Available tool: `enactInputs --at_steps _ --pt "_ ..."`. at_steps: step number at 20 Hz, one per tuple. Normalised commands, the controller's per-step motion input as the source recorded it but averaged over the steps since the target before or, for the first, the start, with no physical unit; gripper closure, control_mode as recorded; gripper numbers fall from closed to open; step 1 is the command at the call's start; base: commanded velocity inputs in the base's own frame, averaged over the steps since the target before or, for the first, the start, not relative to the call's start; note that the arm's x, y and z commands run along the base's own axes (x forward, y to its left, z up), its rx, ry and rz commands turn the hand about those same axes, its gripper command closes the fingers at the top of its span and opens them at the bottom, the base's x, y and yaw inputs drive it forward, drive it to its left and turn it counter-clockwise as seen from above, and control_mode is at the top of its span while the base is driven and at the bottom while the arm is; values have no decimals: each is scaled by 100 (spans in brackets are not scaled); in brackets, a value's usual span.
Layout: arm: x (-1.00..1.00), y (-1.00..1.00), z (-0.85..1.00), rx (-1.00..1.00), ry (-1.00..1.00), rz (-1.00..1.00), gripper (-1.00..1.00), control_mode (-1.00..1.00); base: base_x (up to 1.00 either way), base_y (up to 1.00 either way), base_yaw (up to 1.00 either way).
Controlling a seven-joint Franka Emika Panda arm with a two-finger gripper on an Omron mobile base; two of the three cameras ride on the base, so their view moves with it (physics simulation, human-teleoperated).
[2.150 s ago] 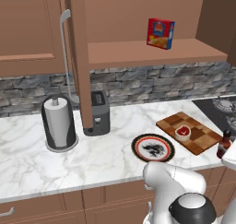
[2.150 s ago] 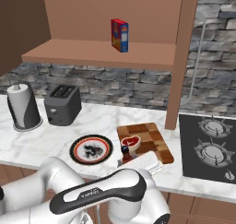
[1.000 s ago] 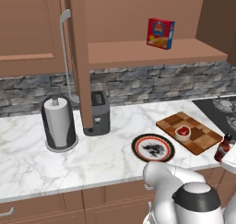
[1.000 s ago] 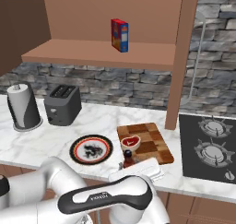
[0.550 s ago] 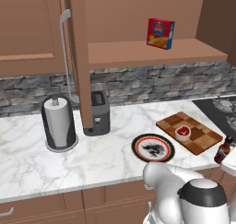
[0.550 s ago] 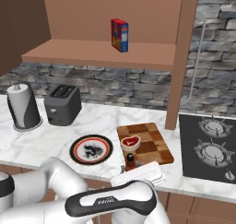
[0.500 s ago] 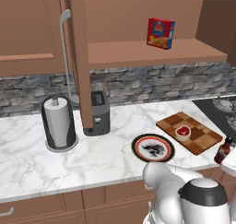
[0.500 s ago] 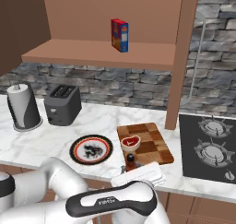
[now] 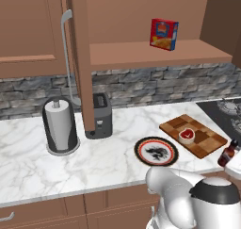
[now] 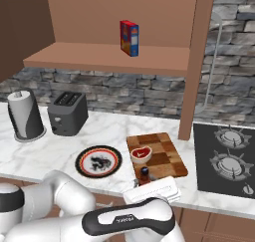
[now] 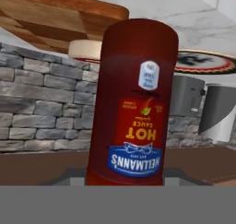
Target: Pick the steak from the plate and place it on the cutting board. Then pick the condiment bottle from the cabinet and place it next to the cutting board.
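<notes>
Bottle's dropped lower since before, so the condiment bottle (image 11: 131, 103) now sits between the jaws, clamped tight. Cutting board (image 11: 55, 20) is just beyond them.

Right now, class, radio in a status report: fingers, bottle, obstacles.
Fingers closed on condiment bottle, by cutting board front edge. Steak on board. Plate empty. Nothing blocking.

Even, shadowless, sharp rendered light.
</notes>
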Motion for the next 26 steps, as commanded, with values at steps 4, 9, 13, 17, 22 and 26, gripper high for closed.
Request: enactInputs --at_steps 4,9,13,17,22,26 --pt "14 -9 0 4 -1 0 100 -100 0 0 0" --pt "7 -10 0 2 0 0 100 -100 0 0 0" --pt "1 -7 0 0 0 0 100 -100 0 0 0" --pt "0 0 0 0 0 0 100 -100 0 0 0" --pt "0 0 -5 0 -2 0 100 -100 0 0 0" --pt "0 0 -8 0 -4 0 100 -100 0 0 0"
